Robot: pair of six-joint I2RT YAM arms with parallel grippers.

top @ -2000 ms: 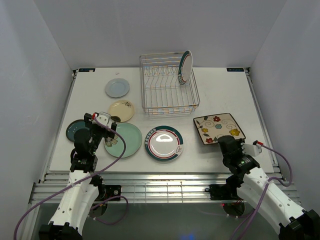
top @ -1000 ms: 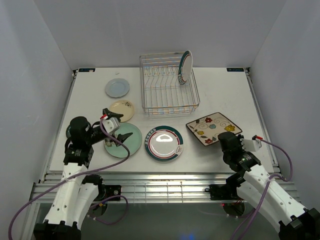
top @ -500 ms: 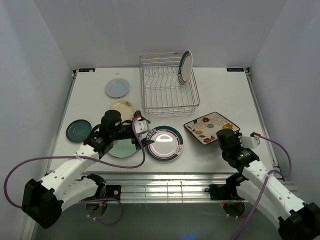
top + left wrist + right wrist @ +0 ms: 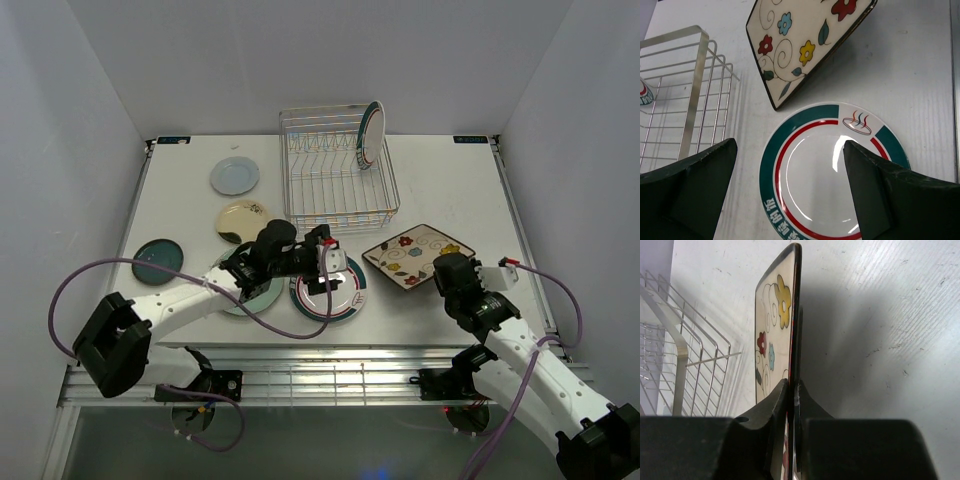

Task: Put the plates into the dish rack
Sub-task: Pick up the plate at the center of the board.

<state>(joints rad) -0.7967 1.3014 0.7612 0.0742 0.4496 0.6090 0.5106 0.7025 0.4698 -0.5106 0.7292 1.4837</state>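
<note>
Right fingers (image 4: 793, 387): pinched narrow on the near edge of the square flowered plate (image 4: 772, 335), one finger on each face.
Square plate: held at a tilt over the table (image 4: 440, 180), right of centre. The flowered face is turned toward the rack (image 4: 340, 215). From the right wrist the plate shows edge-on, its long line running straight away from the fingers. Whether its low corner touches the table cannot be told.
Left fingers (image 4: 330, 262): spread wide and holding nothing, poised above the round plate with the red and teal rim (image 4: 830, 170).
Rimmed plate: flat on the table, just in front of the rack and just beside the square plate's low corner.
Rack: back centre, a short side facing the arms. A second rimmed plate (image 4: 371, 133) stands on edge at its far right corner.
Other plates: a pale green plate (image 4: 262, 298) lies partly under the left arm. The cream plate (image 4: 240, 220), blue-grey plate (image 4: 234, 175) and dark teal plate (image 4: 158, 260) lie flat on the left half.
Open room: bare table shows between the rack's right wall and the table's right edge.
</note>
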